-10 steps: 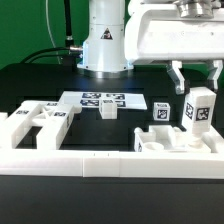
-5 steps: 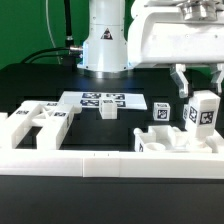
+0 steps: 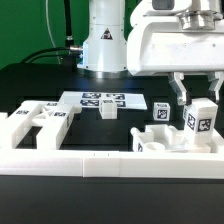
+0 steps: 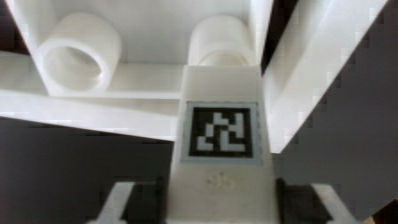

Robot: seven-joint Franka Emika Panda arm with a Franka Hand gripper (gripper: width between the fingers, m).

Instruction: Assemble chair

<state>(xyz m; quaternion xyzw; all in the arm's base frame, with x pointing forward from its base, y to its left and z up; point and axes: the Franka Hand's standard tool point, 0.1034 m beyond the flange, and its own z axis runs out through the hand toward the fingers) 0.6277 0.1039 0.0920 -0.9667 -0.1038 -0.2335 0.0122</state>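
**Figure. Post held over the chair part, exterior and wrist views.**

The arm (image 3: 105, 40) rises at the back of the black surface (image 3: 20, 90). Its hand (image 3: 200, 102) hangs over the exterior view's right.

The chair is not yet one body. Its pieces stand spread behind the long low rail (image 3: 70, 160), which borders the near edge and probably keeps parts from sliding off.

- **Slotted panels** (image 3: 35, 120): on the exterior view's left, well apart from the hand.
- **Blocky part** (image 3: 160, 145): on the right, just behind the rail and beneath the hand. The wrist view shows two round sockets (image 4: 80, 55) in what is probably this part, judged to be seats for posts.
- **Marker board** (image 3: 100, 100): flat near the arm's foot.
- **Held post** (image 3: 203, 122): the hand is clamped on this square post, one finger (image 4: 125, 205) on each side. It is upright, and its tag (image 4: 222, 130) faces the wrist camera. Carrying it upright suits a straight downward push into a socket. Whether its lower end touches the blocky part cannot be told.
- **Short post** (image 3: 108, 110): loose, just in front of the marker board.
- **Tagged block** (image 3: 160, 112): near the held post.
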